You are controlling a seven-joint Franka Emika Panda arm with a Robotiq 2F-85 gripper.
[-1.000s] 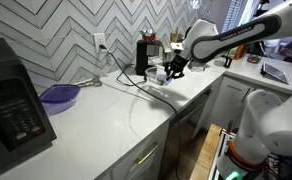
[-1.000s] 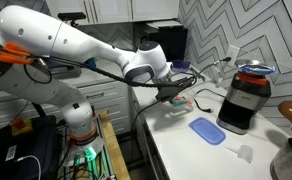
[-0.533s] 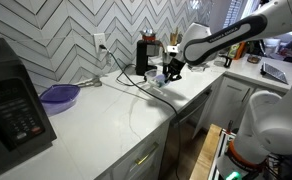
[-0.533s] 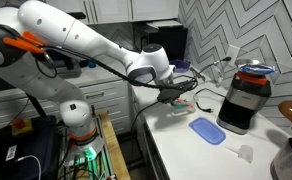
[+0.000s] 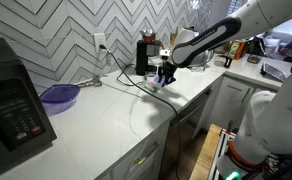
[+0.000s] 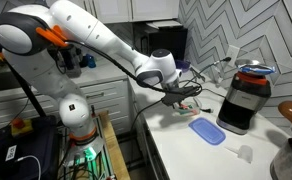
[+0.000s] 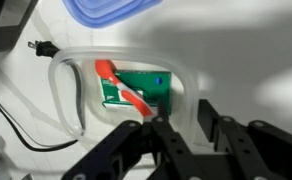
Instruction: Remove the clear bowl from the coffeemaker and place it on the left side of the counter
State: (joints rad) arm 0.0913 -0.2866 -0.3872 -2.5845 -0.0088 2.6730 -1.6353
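The clear bowl [image 7: 58, 86] has a rounded rim and holds a green packet and an orange strip. My gripper [image 7: 181, 118] straddles its right wall, one finger inside and one outside, and is opening. In both exterior views the gripper [image 5: 165, 74] [image 6: 178, 90] is at the bowl [image 5: 157, 84] [image 6: 189, 101], low over the white counter [image 5: 106, 110], just in front of the small black coffeemaker [image 5: 146, 55]. I cannot tell whether the bowl touches the counter.
A blue-purple lid [image 5: 58, 95] [image 6: 206, 130] [image 7: 126, 10] lies further along the counter. A large black appliance with a keypad [image 5: 11, 105] stands at the left end. A black cord and plug [image 7: 33, 45] trail beside the bowl. A tall dark appliance [image 6: 244, 98] stands by the wall.
The gripper has moved a little closer to the coffeemaker and lower, towards the wall, with the bowl. The arm's elbow has swung upward.
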